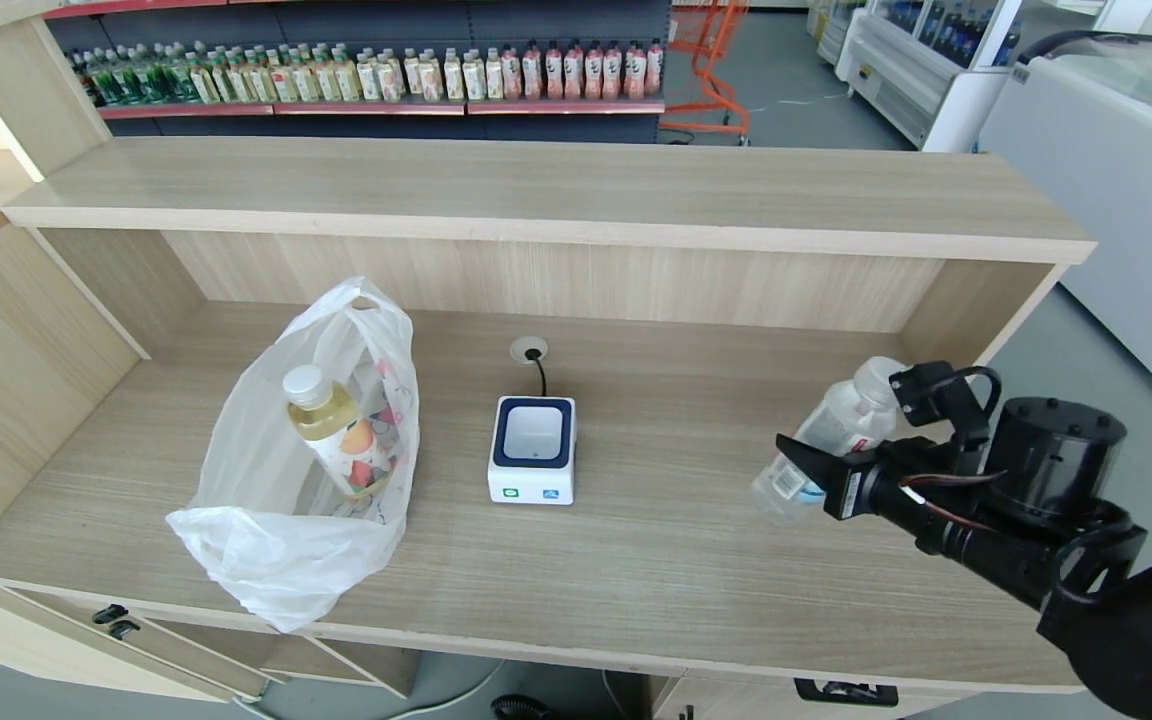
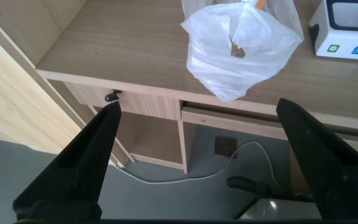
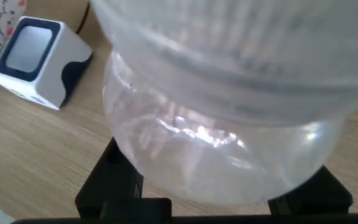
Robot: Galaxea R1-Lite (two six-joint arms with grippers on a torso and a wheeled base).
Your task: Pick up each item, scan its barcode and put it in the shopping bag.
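Note:
My right gripper (image 1: pixel 816 470) is shut on a clear plastic water bottle (image 1: pixel 829 435), held tilted above the right part of the counter, cap toward the back right. Up close the clear bottle (image 3: pixel 229 112) sits between the black fingers (image 3: pixel 114 186). The white and blue barcode scanner (image 1: pixel 532 449) stands at the counter's middle, left of the bottle, and the scanner (image 3: pixel 39 59) also appears past the bottle. A white plastic shopping bag (image 1: pixel 306 460) stands at the left with a yellow drink bottle (image 1: pixel 331 425) inside. My left gripper (image 2: pixel 197 162) is open, in front of the counter edge, higher than the counter top.
The wooden counter (image 1: pixel 636 560) has a raised back wall and side walls. A cable hole (image 1: pixel 529 349) with the scanner's cord lies behind the scanner. Drawers (image 2: pixel 229 115) sit under the counter's front edge. Shelves of drinks (image 1: pixel 366 75) stand far behind.

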